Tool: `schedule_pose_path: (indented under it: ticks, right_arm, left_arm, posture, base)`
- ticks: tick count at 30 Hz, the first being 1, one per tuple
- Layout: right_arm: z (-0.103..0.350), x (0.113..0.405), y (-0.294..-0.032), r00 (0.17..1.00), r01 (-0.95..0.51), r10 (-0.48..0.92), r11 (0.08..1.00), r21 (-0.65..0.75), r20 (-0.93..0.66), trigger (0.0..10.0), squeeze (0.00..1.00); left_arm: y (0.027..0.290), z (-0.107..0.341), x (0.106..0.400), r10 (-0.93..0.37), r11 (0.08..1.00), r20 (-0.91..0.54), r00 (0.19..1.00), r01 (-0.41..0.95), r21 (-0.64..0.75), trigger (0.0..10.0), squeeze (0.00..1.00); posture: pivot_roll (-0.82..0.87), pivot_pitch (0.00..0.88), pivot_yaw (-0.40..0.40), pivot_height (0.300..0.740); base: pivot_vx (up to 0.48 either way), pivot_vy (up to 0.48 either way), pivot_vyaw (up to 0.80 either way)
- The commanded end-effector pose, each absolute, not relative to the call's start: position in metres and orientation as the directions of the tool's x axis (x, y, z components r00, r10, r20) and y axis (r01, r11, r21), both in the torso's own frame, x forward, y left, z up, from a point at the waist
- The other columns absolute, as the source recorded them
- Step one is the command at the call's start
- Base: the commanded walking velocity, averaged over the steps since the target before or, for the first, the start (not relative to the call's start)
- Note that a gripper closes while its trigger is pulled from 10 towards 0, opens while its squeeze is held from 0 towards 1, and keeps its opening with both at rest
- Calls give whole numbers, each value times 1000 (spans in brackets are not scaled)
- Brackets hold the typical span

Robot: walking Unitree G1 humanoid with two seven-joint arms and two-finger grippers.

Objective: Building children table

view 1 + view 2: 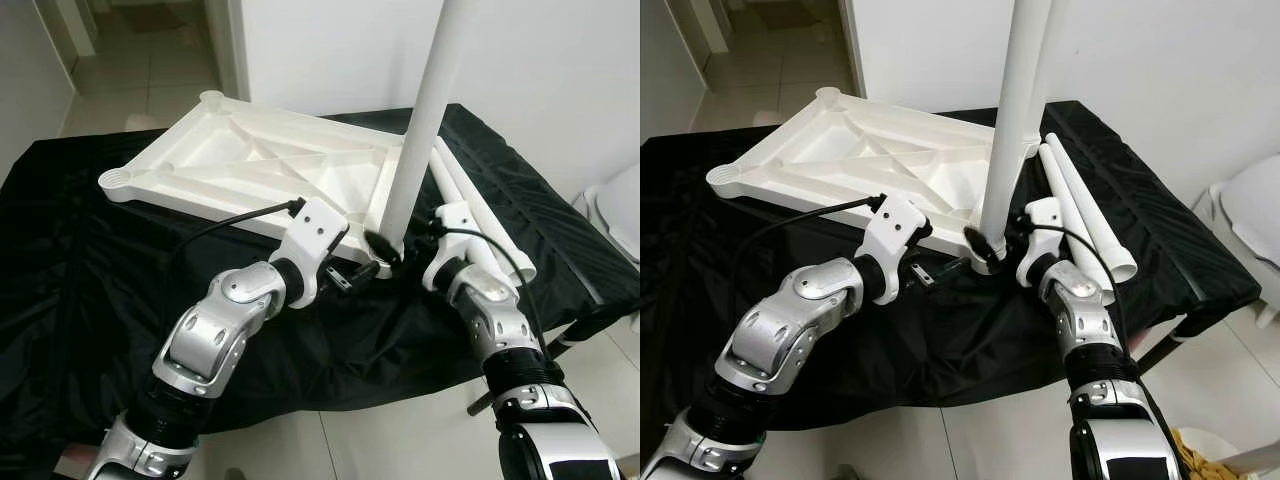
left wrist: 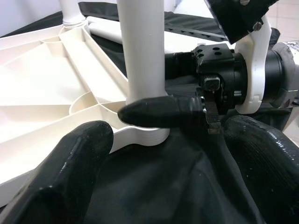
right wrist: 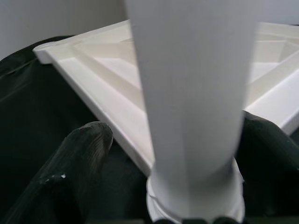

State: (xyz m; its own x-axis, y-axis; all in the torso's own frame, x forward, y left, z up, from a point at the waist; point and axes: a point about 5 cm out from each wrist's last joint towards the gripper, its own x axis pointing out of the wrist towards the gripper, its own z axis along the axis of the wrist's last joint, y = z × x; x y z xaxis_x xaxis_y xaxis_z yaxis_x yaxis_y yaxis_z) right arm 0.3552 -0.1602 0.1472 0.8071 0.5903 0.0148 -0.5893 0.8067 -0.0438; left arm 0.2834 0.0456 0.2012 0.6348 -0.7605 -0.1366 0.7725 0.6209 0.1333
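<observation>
A white table top (image 1: 250, 165) lies upside down on a black cloth (image 1: 90, 250). One white leg (image 1: 420, 130) stands upright in its near right corner socket (image 2: 140, 135). My right gripper (image 1: 385, 250) is open around the base of this leg, with a finger on each side (image 3: 79, 163). My left gripper (image 1: 345, 278) is low over the cloth just left of the socket. It points at the leg base and is open, with nothing between its fingers (image 2: 70, 172). Spare white legs (image 1: 1080, 205) lie on the cloth to the right of the standing leg.
The cloth-covered surface ends just before my arms, with tiled floor (image 1: 380, 440) below. A white wall (image 1: 540, 70) stands behind. A white rounded object (image 1: 615, 205) sits at the far right, and a doorway (image 1: 150, 50) opens at the back left.
</observation>
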Motion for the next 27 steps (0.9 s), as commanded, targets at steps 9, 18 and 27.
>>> schedule_pose_path:
  ticks: [9,18,27]
  right_arm:
    - [147,366,-167,781,-624,623,778,-79,-40,10000,0]
    - [143,371,-169,790,-613,611,786,-74,-58,0,0]
    - [139,368,-172,775,-632,628,769,-93,-68,0,0]
  left_arm:
    - [46,204,283,-763,615,-138,632,775,145,10000,0]
    - [44,203,281,-769,606,-144,622,782,144,10000,0]
    - [43,201,278,-772,603,-148,618,786,138,10000,0]
  posture:
    - [-43,5,23,740]
    - [-42,2,24,740]
    - [-43,5,17,740]
  base:
    - [0,0,0]
    - [0,0,0]
    - [0,0,0]
